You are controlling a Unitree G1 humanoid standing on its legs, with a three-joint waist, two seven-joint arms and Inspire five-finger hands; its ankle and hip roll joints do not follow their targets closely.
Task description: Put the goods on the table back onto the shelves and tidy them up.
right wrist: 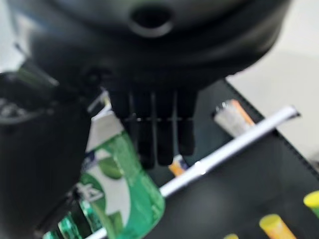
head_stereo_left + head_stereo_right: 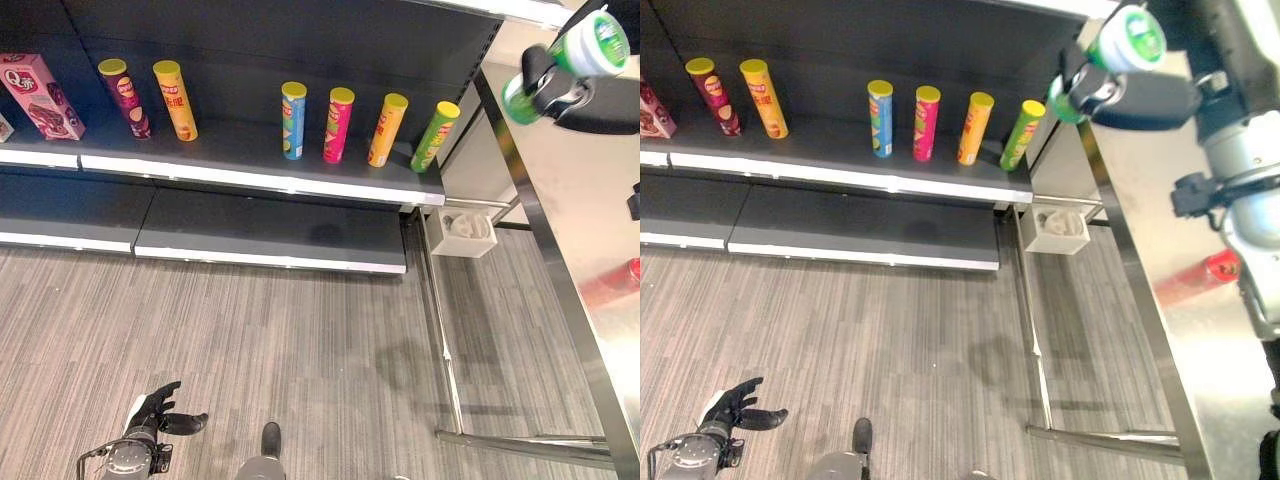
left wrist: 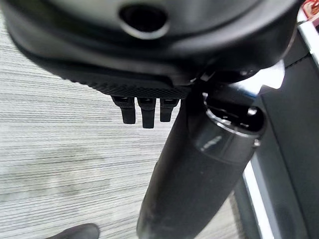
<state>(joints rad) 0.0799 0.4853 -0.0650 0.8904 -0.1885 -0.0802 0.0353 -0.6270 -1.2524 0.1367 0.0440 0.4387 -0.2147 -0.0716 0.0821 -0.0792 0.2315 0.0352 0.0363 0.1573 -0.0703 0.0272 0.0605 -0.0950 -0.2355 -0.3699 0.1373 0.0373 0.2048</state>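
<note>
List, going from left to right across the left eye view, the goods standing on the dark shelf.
Pink carton box → maroon tube with yellow lid → orange-yellow tube → blue tube → magenta tube → orange tube → leaning green tube.

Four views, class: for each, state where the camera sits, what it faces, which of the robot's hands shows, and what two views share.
Left eye view: head, looking down at shelf, floor, table; left hand low, right hand gripping a green bottle.
Right eye view: same scene, set slightly aside.
Left wrist view: along the open left hand, facing floor.
Right wrist view: along the right hand, facing the shelf.
Shared: the green bottle, eye views and right wrist view.
</note>
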